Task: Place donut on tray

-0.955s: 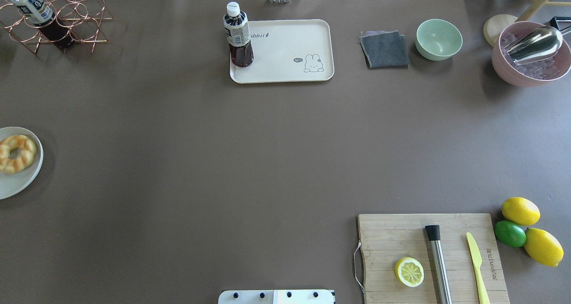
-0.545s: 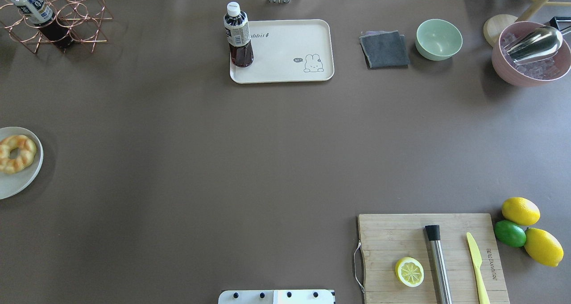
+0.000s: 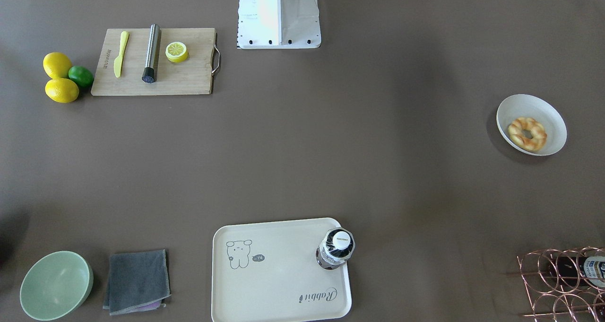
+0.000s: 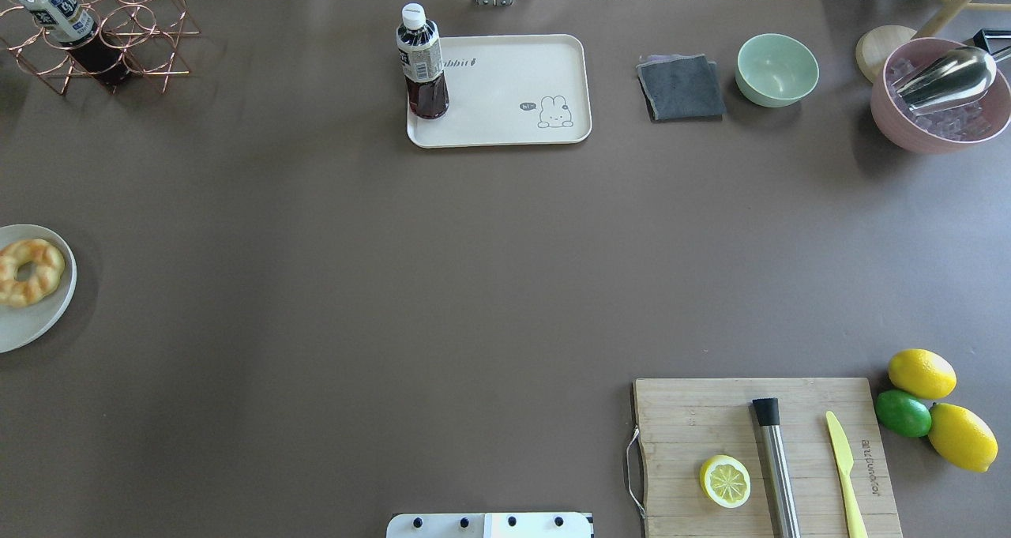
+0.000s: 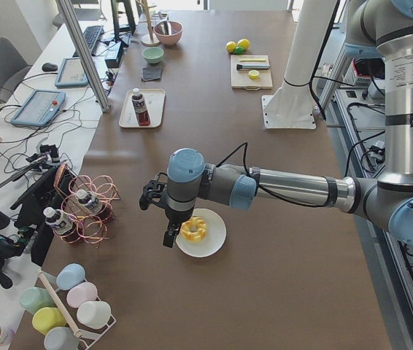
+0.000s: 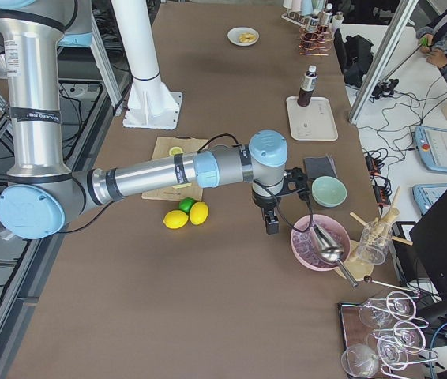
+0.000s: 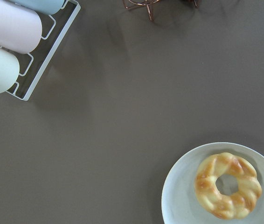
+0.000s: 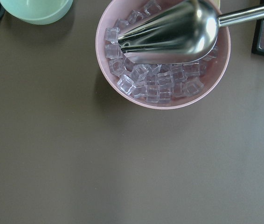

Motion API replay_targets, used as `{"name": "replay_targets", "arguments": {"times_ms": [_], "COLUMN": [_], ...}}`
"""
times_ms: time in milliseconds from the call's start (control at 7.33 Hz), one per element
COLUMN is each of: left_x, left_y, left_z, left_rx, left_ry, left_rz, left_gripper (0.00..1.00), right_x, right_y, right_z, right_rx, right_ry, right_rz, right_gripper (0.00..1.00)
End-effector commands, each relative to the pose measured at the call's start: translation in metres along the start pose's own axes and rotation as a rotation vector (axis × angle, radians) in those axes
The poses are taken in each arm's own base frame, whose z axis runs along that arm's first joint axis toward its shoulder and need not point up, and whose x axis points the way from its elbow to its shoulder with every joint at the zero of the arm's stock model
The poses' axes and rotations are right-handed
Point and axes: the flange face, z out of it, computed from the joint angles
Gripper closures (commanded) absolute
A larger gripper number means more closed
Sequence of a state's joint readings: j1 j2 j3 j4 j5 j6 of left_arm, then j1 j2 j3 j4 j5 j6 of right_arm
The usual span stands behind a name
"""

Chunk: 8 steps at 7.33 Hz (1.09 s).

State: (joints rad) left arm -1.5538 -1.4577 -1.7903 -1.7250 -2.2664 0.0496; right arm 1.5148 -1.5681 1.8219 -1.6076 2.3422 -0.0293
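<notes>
The donut (image 4: 28, 272) is a golden-brown braided ring lying on a round pale plate (image 4: 31, 325) at the table's far left edge. It also shows in the front-facing view (image 3: 527, 134), the left wrist view (image 7: 228, 185) and the exterior left view (image 5: 193, 230). The cream tray (image 4: 505, 80) with its rabbit drawing lies at the far middle, also in the front-facing view (image 3: 279, 246). My left gripper (image 5: 168, 238) hangs above the table beside the plate; I cannot tell whether it is open. My right gripper (image 6: 272, 225) hangs near the pink bowl; I cannot tell its state.
A dark drink bottle (image 4: 422, 64) stands on the tray's left end. A copper wire rack (image 4: 118, 32) is at the far left. A grey cloth (image 4: 681, 86), green bowl (image 4: 777, 68) and pink ice bowl (image 4: 881, 111) line the far right. A cutting board (image 4: 695, 419) lies near right.
</notes>
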Motion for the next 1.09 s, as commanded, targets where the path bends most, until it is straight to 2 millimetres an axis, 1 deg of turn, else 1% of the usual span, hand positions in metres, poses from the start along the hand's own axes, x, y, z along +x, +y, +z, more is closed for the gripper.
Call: {"name": "replay_targets", "arguments": {"times_ms": [0, 136, 545, 682, 818, 955], "left_x": [0.000, 0.002, 0.003, 0.005, 0.004, 0.000], "left_y": [0.000, 0.000, 0.000, 0.004, 0.018, 0.020], "left_z": [0.001, 0.004, 0.005, 0.013, 0.028, 0.040], "left_rx": [-0.003, -0.012, -0.011, -0.031, -0.065, -0.087], "left_ry": [0.004, 0.007, 0.011, 0.013, 0.019, 0.022], "left_rz": [0.002, 0.002, 0.012, 0.015, 0.005, 0.003], "left_gripper": [0.03, 0.03, 0.03, 0.03, 0.03, 0.03], "right_x": [-0.003, -0.003, -0.003, -0.003, -0.003, -0.002], "right_y": [-0.002, -0.003, -0.002, -0.001, -0.001, 0.002], "right_z": [0.002, 0.003, 0.003, 0.004, 0.005, 0.006], "right_rx": [-0.003, -0.005, -0.006, -0.007, -0.008, -0.011], "right_ry": [0.001, 0.002, -0.001, -0.001, -0.003, -0.006], "right_rz": [-0.006, -0.007, -0.007, -0.005, -0.006, -0.003], "right_gripper": [0.00, 0.00, 0.00, 0.00, 0.00, 0.00]}}
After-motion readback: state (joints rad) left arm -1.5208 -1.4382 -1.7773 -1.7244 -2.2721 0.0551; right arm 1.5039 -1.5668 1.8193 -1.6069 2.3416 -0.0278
